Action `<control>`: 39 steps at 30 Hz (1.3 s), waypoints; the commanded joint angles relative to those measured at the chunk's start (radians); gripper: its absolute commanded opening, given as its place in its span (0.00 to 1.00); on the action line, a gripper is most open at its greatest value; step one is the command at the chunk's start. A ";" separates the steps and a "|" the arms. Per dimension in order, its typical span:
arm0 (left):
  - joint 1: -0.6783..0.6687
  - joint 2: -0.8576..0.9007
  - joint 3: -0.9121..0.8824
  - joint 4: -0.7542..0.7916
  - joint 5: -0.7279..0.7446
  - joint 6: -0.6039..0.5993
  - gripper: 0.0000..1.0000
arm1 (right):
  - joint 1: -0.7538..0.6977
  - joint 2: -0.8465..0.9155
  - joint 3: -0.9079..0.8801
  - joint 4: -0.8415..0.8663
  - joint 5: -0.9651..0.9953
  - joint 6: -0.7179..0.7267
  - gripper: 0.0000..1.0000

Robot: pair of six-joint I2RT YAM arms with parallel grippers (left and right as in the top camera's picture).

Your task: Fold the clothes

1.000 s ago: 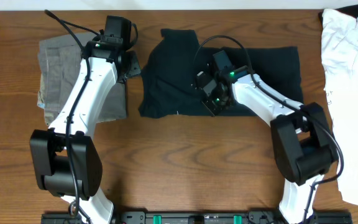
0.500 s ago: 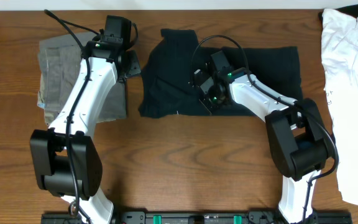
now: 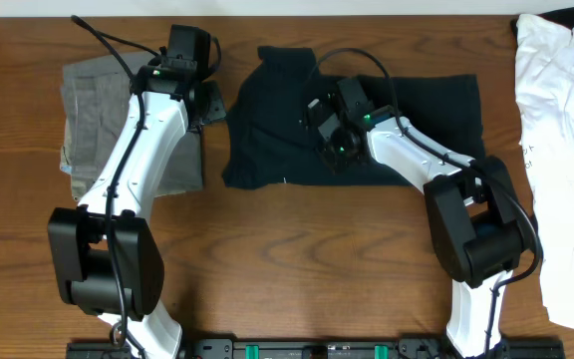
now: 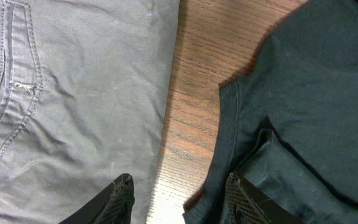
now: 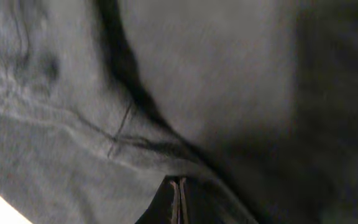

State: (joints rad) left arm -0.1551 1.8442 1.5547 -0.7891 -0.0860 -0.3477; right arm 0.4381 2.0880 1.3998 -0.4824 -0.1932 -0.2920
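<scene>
The dark shirt (image 3: 267,120) lies spread on the far middle of the wooden table (image 3: 297,259). Its left part is bunched into folds and its right part is flatter. Folded grey trousers (image 3: 93,110) lie at the far left, close beside the shirt, with a narrow strip of bare wood between the two. A crumpled white garment (image 3: 556,150) lies along the right edge, well apart from the shirt. The left gripper (image 4: 178,199) hangs over that strip of bare wood. It is released: one finger is above the trouser edge, the other is above the shirt's left hem, and nothing is between them. In the left wrist view, a zip pocket shows on the trousers and a stitched hem shows on the shirt. The right gripper (image 5: 177,198) is down on the shirt near its middle, with the arm reaching across the shirt's right part. Its fingertips are pressed together with only a thin line between them, and no cloth is held between them; it is closed and empty.
</scene>
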 commanded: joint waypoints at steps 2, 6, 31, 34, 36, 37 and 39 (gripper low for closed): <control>0.003 0.017 0.001 -0.003 -0.012 -0.013 0.50 | -0.006 0.018 0.025 0.050 0.076 0.035 0.05; 0.003 0.017 0.000 -0.006 -0.012 -0.013 0.50 | -0.015 0.018 0.025 0.097 0.087 0.046 0.06; 0.119 0.017 0.000 -0.007 -0.013 -0.013 0.50 | 0.217 0.017 0.314 -0.372 0.106 -0.223 0.30; 0.137 0.017 0.000 -0.007 -0.013 -0.013 0.50 | 0.245 0.031 0.307 -0.359 0.173 -0.228 0.41; 0.148 0.017 0.000 -0.007 -0.013 -0.013 0.50 | 0.257 0.052 0.306 -0.352 0.207 -0.247 0.47; 0.152 0.017 0.000 -0.007 -0.013 -0.013 0.50 | 0.261 0.060 0.306 -0.347 0.216 -0.248 0.49; 0.165 0.017 0.000 -0.007 -0.013 -0.013 0.50 | 0.264 0.076 0.306 -0.337 0.219 -0.248 0.51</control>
State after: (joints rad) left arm -0.0063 1.8450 1.5547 -0.7925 -0.0860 -0.3477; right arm 0.6945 2.1189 1.7176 -0.8246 -0.0250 -0.5190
